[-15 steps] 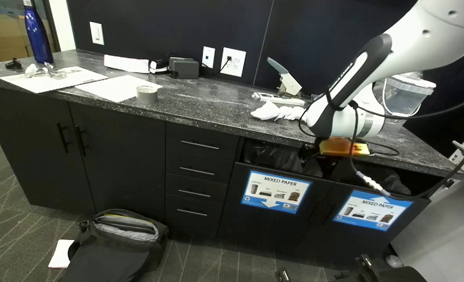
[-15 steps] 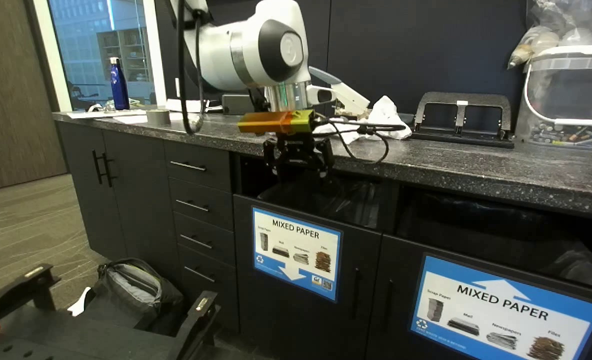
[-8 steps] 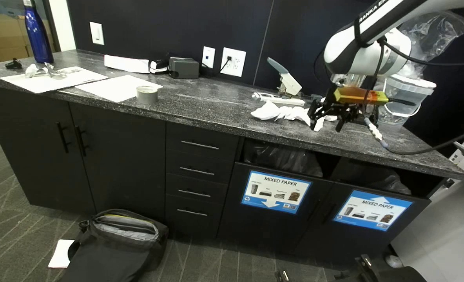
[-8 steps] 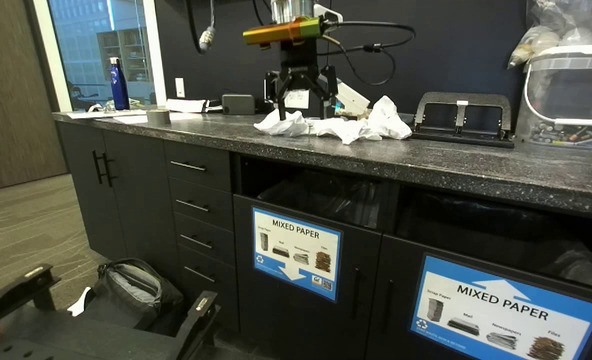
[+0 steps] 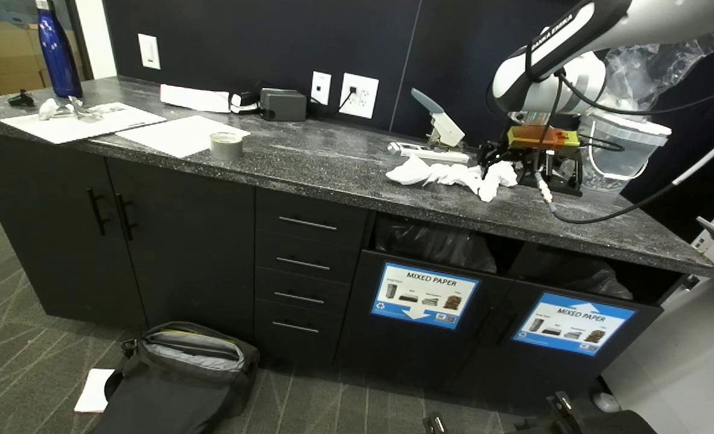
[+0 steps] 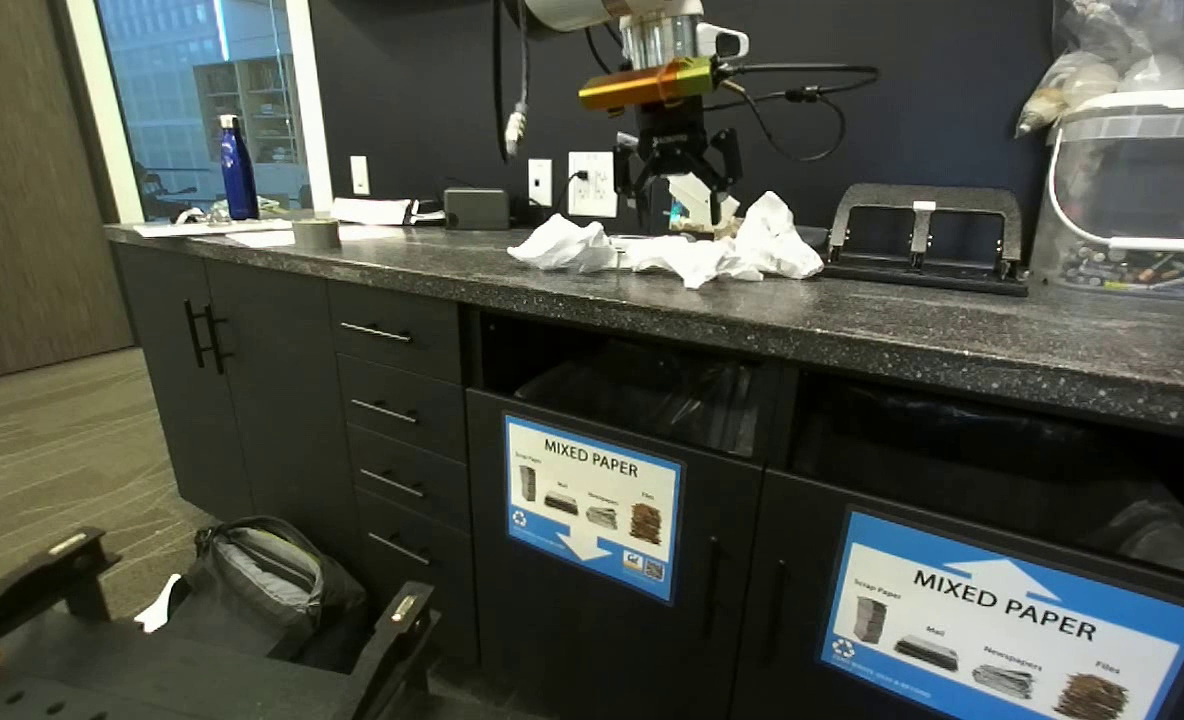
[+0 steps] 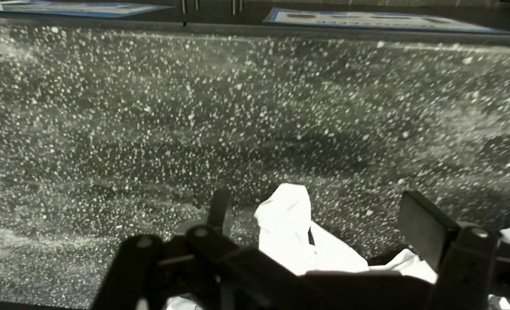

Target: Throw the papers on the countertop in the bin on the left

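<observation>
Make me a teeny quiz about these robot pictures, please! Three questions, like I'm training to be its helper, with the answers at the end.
1. Pick one. On the left-hand MIXED PAPER sign in both exterior views, which way does the arrow point?
A) Up
B) Down
C) Sideways

2. True or false? In the wrist view, the gripper is open, with crumpled white paper showing between its fingers.

3. Short answer. What dark blue thing stands upright on the countertop?

Key: 1. B. 2. True. 3. A bottle.
</observation>
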Tool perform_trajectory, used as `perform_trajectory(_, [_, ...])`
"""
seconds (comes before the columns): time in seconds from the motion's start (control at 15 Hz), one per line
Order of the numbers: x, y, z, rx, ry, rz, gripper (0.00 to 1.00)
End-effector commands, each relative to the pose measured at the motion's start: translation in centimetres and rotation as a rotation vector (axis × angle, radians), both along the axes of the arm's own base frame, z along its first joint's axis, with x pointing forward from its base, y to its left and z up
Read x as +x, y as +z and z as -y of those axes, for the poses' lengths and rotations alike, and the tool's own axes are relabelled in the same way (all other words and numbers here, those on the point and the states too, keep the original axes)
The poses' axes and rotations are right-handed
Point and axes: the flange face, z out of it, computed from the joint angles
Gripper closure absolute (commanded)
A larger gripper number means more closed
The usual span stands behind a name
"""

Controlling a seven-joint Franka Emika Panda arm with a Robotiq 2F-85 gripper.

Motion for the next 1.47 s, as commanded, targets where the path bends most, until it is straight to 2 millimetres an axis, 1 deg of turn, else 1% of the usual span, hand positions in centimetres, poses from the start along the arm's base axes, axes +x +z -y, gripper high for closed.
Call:
perform_trajectory(0.0, [4.6,-1.8,3.0,0.006,-0.026,0.033,0.00])
perform_trajectory(0.13, [6.0,-2.9,4.5,0.003,-0.040,0.038,0.00])
perform_trajectory(0.2, [6.6,-3.1,5.1,0.002,-0.045,0.041,0.00])
perform_trajectory(0.33, [7.7,-4.0,6.1,0.005,-0.051,0.038,0.00])
perform_trajectory(0.47, [8.5,-4.8,6.5,0.015,-0.051,0.035,0.00])
perform_trajectory(0.53, [8.8,-5.0,6.7,0.020,-0.051,0.035,0.25])
perform_trajectory(0.6, [9.1,-5.3,6.8,0.020,-0.050,0.038,0.26])
perform_trajectory(0.73, [9.7,-5.6,6.8,0.019,-0.046,0.041,0.42])
perform_trajectory(0.8, [9.9,-5.8,6.8,0.017,-0.045,0.040,0.51])
perform_trajectory(1.07, [10.4,-6.1,6.6,-0.006,-0.040,0.028,0.80])
perform_trajectory(1.13, [10.3,-6.3,6.5,-0.010,-0.039,0.011,0.86])
perform_trajectory(1.2, [10.1,-6.4,6.5,-0.010,-0.036,-0.011,0.87])
perform_trajectory(1.4, [8.4,-6.7,5.8,0.009,0.000,-0.088,0.90])
